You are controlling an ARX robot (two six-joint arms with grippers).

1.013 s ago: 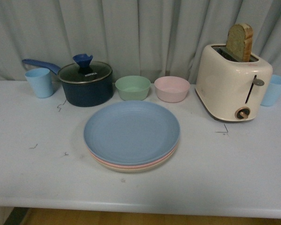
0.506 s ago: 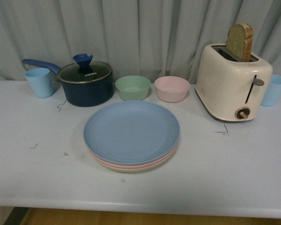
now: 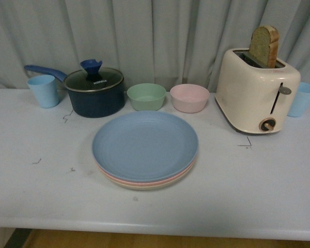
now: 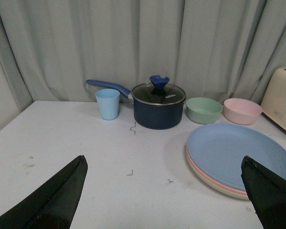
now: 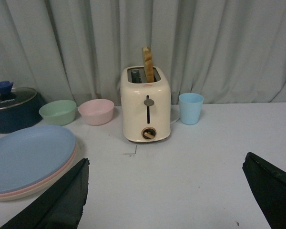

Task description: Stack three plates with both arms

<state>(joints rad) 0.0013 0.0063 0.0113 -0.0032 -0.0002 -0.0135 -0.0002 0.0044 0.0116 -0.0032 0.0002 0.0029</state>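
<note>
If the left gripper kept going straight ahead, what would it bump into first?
Probably the dark blue pot. The left gripper hangs open above the table, facing forward across it, with the stacked plates just beside that line. Depth is hard to judge.

Pot (image 3: pixel 94 94), bowls (image 3: pixel 146 96), toaster (image 3: pixel 256 93), cups (image 3: pixel 43 91)

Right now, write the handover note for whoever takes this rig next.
Left gripper: open, empty, held above the table.
Right gripper: open, empty, also clear of everything.
Plates: blue plate on top, pink plate under it, cream plate at the bottom, one neat stack at the table's middle, in front of the two small bowls.
Done: all three plates are stacked.
Left: nothing visible, apart from perhaps parking the arms.
</note>
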